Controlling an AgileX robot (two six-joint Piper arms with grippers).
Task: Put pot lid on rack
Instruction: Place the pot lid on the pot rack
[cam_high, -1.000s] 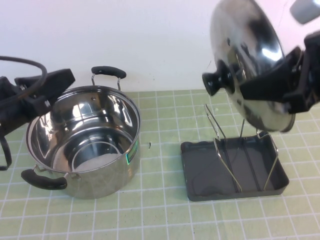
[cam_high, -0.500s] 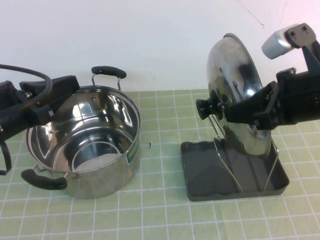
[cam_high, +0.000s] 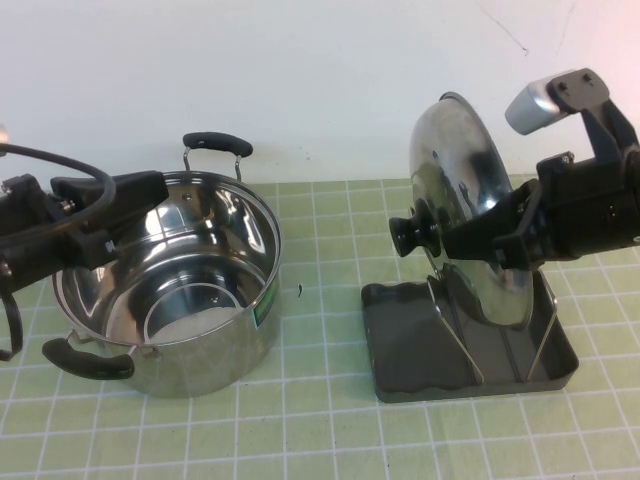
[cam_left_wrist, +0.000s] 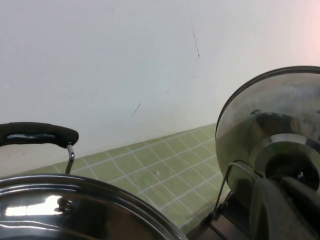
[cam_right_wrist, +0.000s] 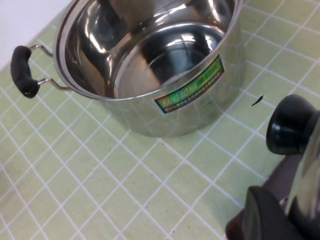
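The right hand (cam_high: 505, 232) grips the rigid, slippery steel pot lid (cam_high: 462, 190) by its rim, on edge over the rack (cam_high: 400, 345); the left hand (cam_high: 135, 195), left of the rack, hovers over the pot (cam_high: 170, 290), shut and empty.

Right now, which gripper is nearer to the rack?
Right. The right gripper is directly above the rack, clamped on the pot lid standing in it. The left gripper hovers over the pot, far across the table.

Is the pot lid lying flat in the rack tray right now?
No, the pot lid stands on edge among the rack wires, gripped by the right end effector.
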